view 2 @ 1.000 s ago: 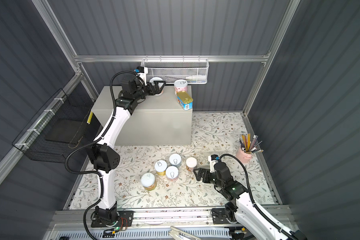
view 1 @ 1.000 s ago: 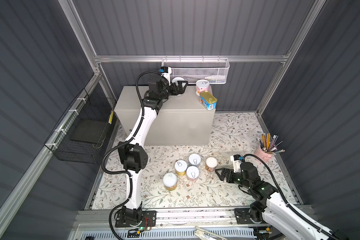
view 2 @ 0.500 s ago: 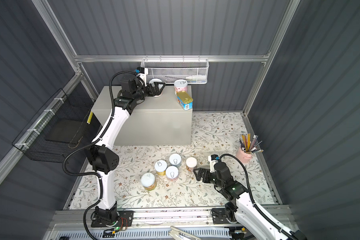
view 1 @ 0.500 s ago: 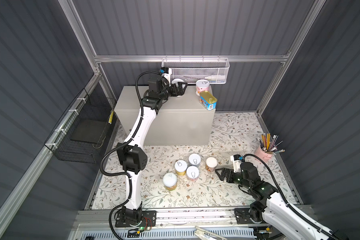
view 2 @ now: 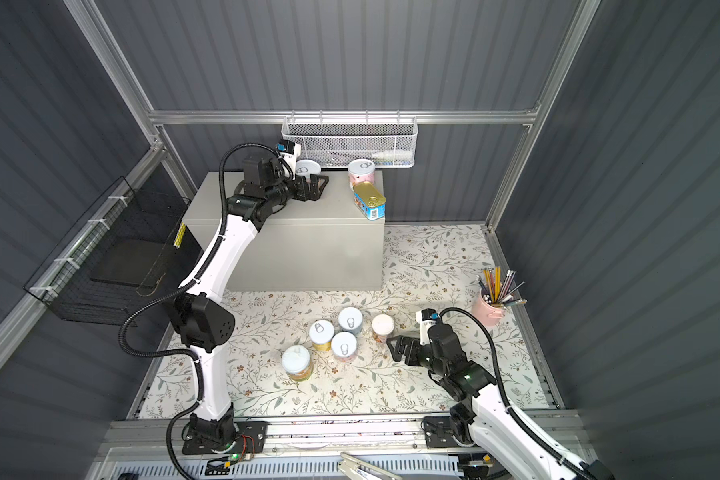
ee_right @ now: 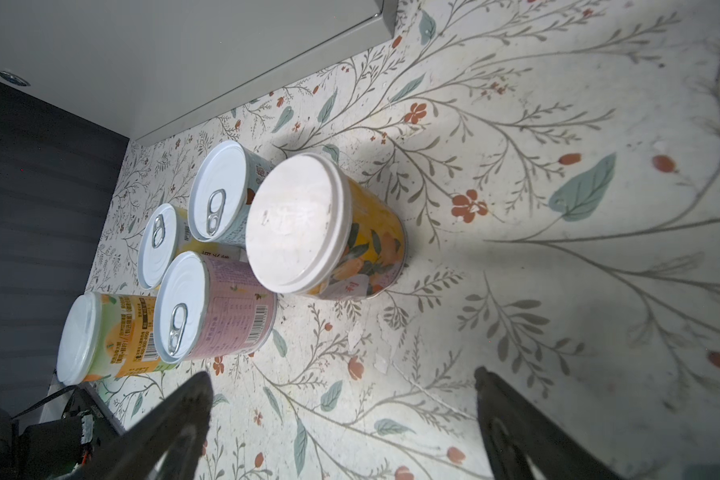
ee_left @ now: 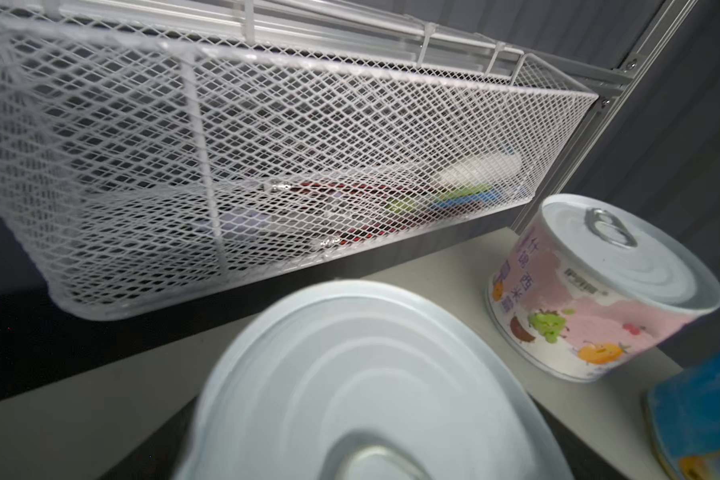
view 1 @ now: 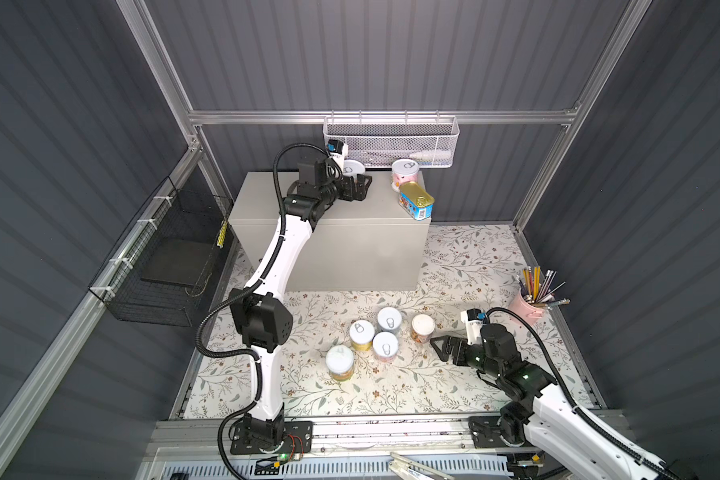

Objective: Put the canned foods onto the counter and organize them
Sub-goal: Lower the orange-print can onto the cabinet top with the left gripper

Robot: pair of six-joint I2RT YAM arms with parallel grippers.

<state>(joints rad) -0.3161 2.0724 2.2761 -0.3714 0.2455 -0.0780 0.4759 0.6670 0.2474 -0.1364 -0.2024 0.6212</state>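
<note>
On the counter (view 1: 350,249) stand 3 of the 8 canned foods: a silver-lid can (view 1: 353,167) at the back edge, a pink can (view 1: 405,174) to its right, and the tin (view 1: 416,200) just in front of that one, at the right end. The left gripper (view 1: 361,188) is at the silver-lid can with its jaws apart. In both top views the can sits just behind the fingers, and the left wrist view shows only its lid, close and blurred, so I cannot tell whether anything touches it. The can stands upright on its own, so that placement looks done.

Down on the mat (view 1: 474,257), 5 cans (view 1: 385,344) stand bunched together. The right gripper (view 1: 439,350) hovers low just beside the nearest, the white-lid can (view 1: 422,326). Its jaws are spread wide, hold nothing and point toward the can.

The step in hand looks like the pick of that can. The right arm should ease forward until its jaws straddle the can's sides. It should then close without nudging the other 4 packed close beside it, and lift high enough to clear the counter's front edge. The bare stretch of top between the silver-lid can and the pink can looks like the tidy spot. The left arm should first back away without tipping the silver-lid can.
</note>
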